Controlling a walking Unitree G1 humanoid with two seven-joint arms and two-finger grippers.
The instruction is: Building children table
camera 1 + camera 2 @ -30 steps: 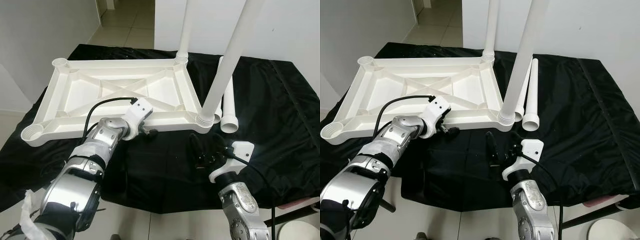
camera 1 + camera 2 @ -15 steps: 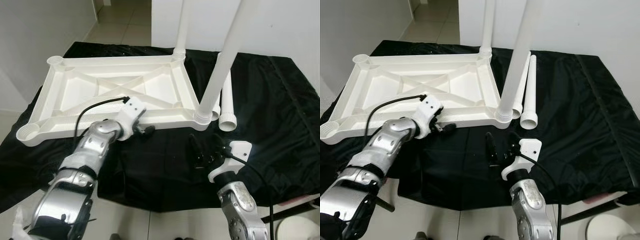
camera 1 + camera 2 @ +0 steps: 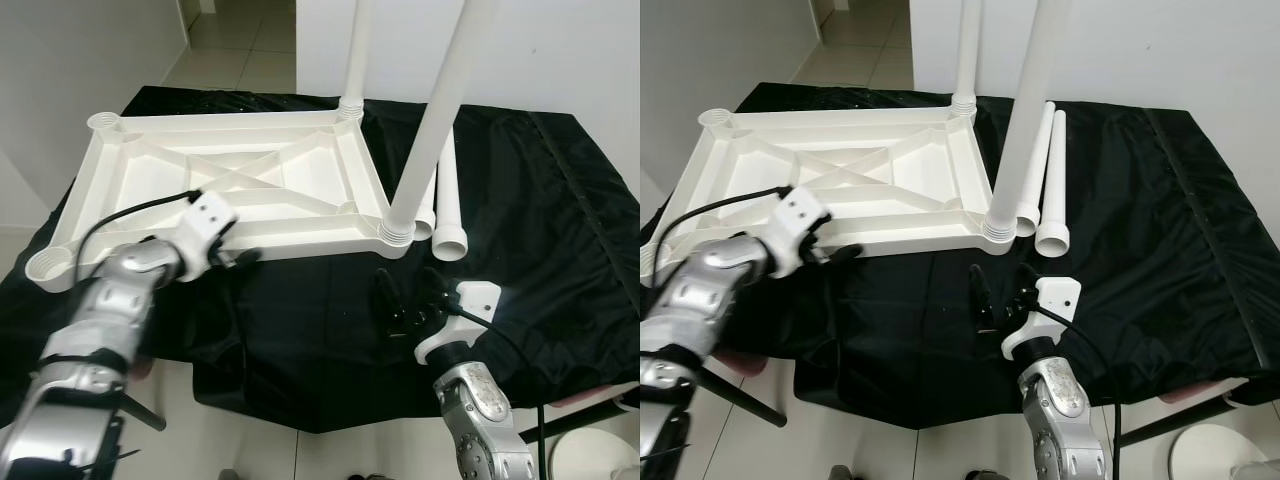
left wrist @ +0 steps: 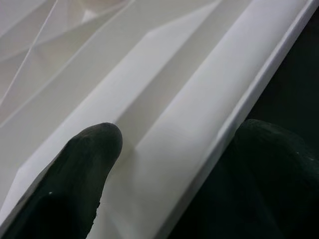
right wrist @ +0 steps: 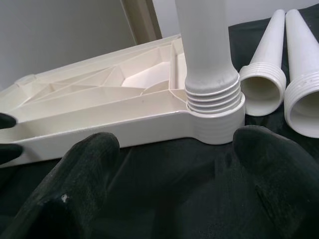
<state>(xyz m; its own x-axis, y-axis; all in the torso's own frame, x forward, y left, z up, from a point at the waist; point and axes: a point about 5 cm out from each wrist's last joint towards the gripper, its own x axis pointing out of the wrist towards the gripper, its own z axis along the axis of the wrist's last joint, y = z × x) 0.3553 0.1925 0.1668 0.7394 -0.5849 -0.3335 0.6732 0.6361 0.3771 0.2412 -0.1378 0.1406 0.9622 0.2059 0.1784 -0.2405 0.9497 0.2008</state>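
A white plastic tabletop (image 3: 150,190) lies upside down on a black cloth. Two white legs stand screwed into its right corners, one at the near corner (image 3: 440,110) and one at the far corner (image 3: 355,50). Two loose legs (image 3: 450,200) lie on the cloth just right of it. My left gripper (image 3: 243,257) is open at the tabletop's near rim (image 4: 199,124), one finger (image 4: 84,174) inside the rim and the other outside over the cloth. My right gripper (image 3: 408,292) hangs open above the cloth, in front of the near leg's threaded socket (image 5: 214,99).
The two left corner sockets (image 3: 47,265) (image 3: 103,122) hold no legs. The black cloth (image 3: 560,230) spreads wide to the right and drops off at the front edge. Walls stand at the left and behind, with tiled floor (image 3: 240,40) between.
My left gripper has slid leftward along the tabletop's near rim. The right gripper has stayed in place. The whole view has shifted slightly.
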